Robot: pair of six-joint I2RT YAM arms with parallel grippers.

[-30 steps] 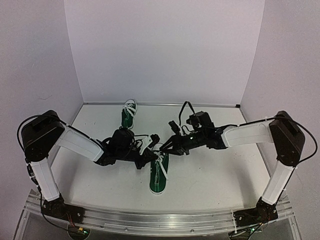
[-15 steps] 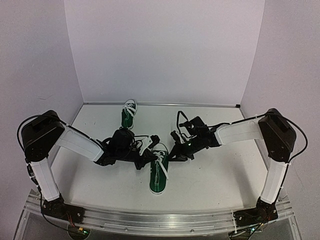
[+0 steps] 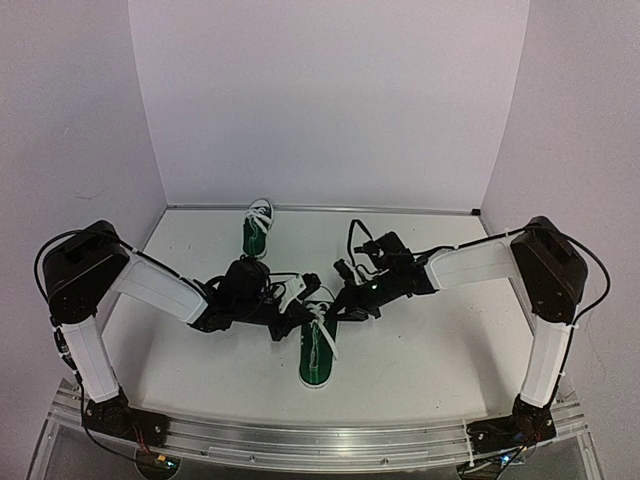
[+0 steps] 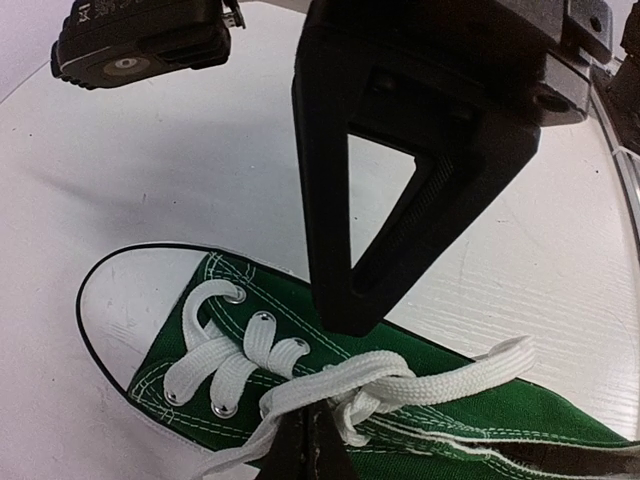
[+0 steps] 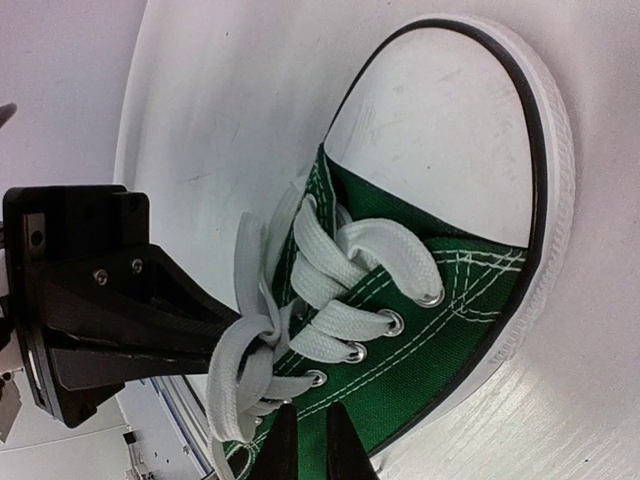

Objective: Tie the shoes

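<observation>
While the left gripper (image 4: 305, 445) jaws pinch a lace (image 4: 440, 375) of the near shoe (image 3: 318, 360) on the table (image 3: 430, 350), the right gripper (image 5: 308, 440) jaws' state is unclear; best to draw lace ends apart evenly, low.

Left arm (image 3: 150, 285) and right arm (image 3: 480, 265): white shell links, boxy black joint housings, black wrist sections. Black bases bolted to a silver rail (image 3: 300, 440) along the bottom of the frame. Thin black cables (image 3: 352, 235) loop off the joints. Left hand (image 3: 303, 312): matte black, wedge-shaped, small silver screw heads (image 5: 96, 276) on its block. Right hand (image 3: 338, 303): black, with a finger (image 4: 325, 180) that has a triangular cut-out and a ribbed inner face. Black module (image 4: 140, 40) at upper left, with white lettering and a round screw.
</observation>
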